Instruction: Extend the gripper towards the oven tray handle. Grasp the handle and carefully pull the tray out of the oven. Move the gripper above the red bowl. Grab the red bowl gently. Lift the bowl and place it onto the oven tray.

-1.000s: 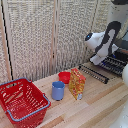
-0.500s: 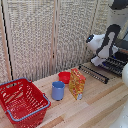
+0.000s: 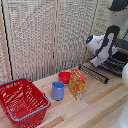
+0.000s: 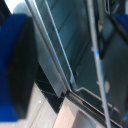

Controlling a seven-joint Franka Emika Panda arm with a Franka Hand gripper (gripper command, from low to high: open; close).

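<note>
Slatted screens (image 3: 50, 35) are seen behind the whole scene, and a pale wooden table (image 3: 100, 107) is spread beneath them. On the exterior view's right, the bulky white robot arm (image 3: 102, 45) is reached down towards the oven (image 3: 120, 60), of which only a dark part is shown at the picture's edge. The open oven door (image 3: 93, 73), edged with a silvery bar, is laid out flat towards the table's middle, and the tray (image 3: 114, 64) of thin dark bars is seen just behind it, below the arm. Whether the tray is drawn out of the oven cannot be told.

At the exterior view's left, a big red plastic basket (image 3: 21, 100) with a blue-grey rim handle is set on the table. Nearer the middle, an orange and yellow snack bag (image 3: 76, 83) is stood upright, with a blue cup (image 3: 58, 90) just beside it on the basket's side. The red bowl (image 3: 64, 77) is placed on the table behind the cup and the bag, partly hidden by the bag, well apart from the arm.

In the wrist view, the gripper (image 4: 65, 55) is shown close over glass and metal bars of the oven, its blurred dark blue fingertips (image 4: 15, 70) held wide apart at either side, with nothing clamped between them
</note>
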